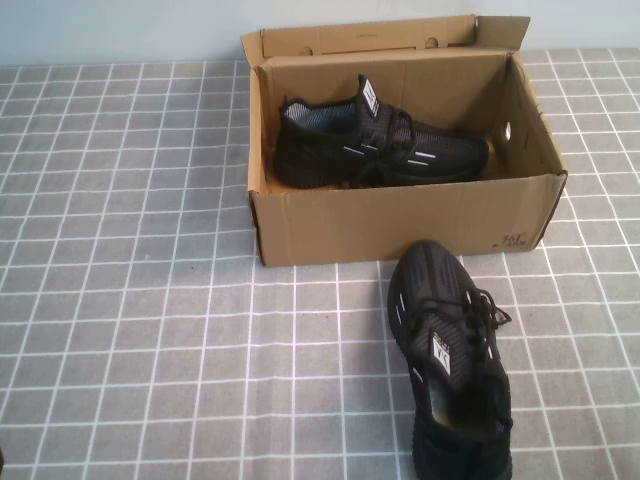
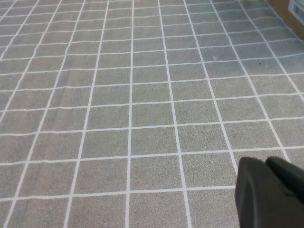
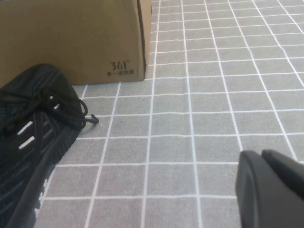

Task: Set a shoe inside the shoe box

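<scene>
Shoe (image 1: 385,148): black knit mesh sneaker with short white side stripes and a white tongue tag, sits inside the brown corrugated cardboard shoe box (image 1: 400,222). It rests on its sole along the box's length, toe toward the robot's right, heel toward the left, pale lining visible at the collar. Box is rectangular, top flaps open, back flap standing up, one round hole in the right side wall, small dark print on the front wall near its right corner. Cardboard looks matte with some creasing at the left front edge.

Matching second black mesh sneaker (image 1: 452,362) lies outside on the table (image 1: 130,300), just in front of the box's right half. Toe points at the box and sits close to the front wall, heel toward the robot. Laces are loose, ridged sole edge visible in the right wrist view, with an aglet resting on the cloth.

Table surface is a grey, felt-like cover with a white grid pattern.

Left hand (image 2: 273,190): dark, smooth plastic fingers pressed together, holding nothing, over bare grid cloth well to the left of the box. Only a box corner shows at the edge of its wrist view.

Right hand (image 3: 273,190): fingers together too, empty, low over the table beside the outside sneaker, not touching it, near the box's front right corner.
</scene>
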